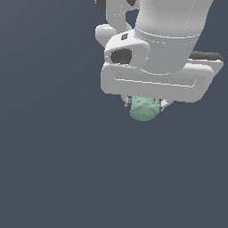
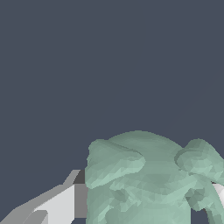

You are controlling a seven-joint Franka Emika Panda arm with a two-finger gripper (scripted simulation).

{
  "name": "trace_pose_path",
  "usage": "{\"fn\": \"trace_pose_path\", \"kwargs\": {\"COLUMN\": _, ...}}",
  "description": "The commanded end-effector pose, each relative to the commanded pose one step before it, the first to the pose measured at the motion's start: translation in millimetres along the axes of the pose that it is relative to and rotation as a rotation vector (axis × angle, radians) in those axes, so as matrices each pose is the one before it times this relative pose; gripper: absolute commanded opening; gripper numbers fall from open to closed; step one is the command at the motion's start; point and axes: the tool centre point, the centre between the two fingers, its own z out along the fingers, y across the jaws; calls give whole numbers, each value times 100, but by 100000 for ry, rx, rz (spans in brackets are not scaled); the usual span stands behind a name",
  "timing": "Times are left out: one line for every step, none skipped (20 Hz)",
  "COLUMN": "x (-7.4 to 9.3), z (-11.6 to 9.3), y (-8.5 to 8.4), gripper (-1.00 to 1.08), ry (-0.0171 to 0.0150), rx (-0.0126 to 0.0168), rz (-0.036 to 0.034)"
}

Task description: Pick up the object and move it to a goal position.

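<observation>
Under the white arm in the exterior view, the end effector (image 1: pixel 145 105) clenched the object (image 1: pixel 144 109) between its fingers, mint bulk hanging below them (no goal marker showed). At the wrist, the object (image 2: pixel 148 179) sat against one finger (image 2: pixel 65 203), presumably pinched sideways so it could be carried.

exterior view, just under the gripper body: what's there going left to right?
Left fingertip → mint-green object → right fingertip. The fingers sit on either side of the object; the gripper body spans above all three.
</observation>
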Motion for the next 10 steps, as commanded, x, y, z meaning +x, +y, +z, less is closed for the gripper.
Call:
{"fn": "trace_pose_path", "kwargs": {"x": 104, "z": -1159, "y": -137, "gripper": -100, "ry": -80, "rx": -27, "rz": 9}}
{"fn": "trace_pose_path", "kwargs": {"x": 47, "z": -398, "y": -51, "gripper": -100, "ry": 0, "rx": 0, "rz": 0}}
{"fn": "trace_pose_path", "kwargs": {"x": 46, "z": -372, "y": -48, "gripper": -100, "ry": 0, "rx": 0, "rz": 0}}
{"fn": "trace_pose_path", "kwargs": {"x": 44, "z": -346, "y": -45, "gripper": -100, "ry": 0, "rx": 0, "rz": 0}}
{"fn": "trace_pose_path", "kwargs": {"x": 42, "z": -318, "y": -42, "gripper": -100, "ry": 0, "rx": 0, "rz": 0}}
{"fn": "trace_pose_path", "kwargs": {"x": 38, "z": -281, "y": -37, "gripper": -100, "ry": 0, "rx": 0, "rz": 0}}
{"fn": "trace_pose_path", "kwargs": {"x": 35, "z": -247, "y": -33, "gripper": -100, "ry": 0, "rx": 0, "rz": 0}}
{"fn": "trace_pose_path", "kwargs": {"x": 32, "z": -216, "y": -29, "gripper": -100, "ry": 0, "rx": 0, "rz": 0}}
{"fn": "trace_pose_path", "kwargs": {"x": 29, "z": -188, "y": -26, "gripper": -100, "ry": 0, "rx": 0, "rz": 0}}
{"fn": "trace_pose_path", "kwargs": {"x": 26, "z": -163, "y": -23, "gripper": -100, "ry": 0, "rx": 0, "rz": 0}}
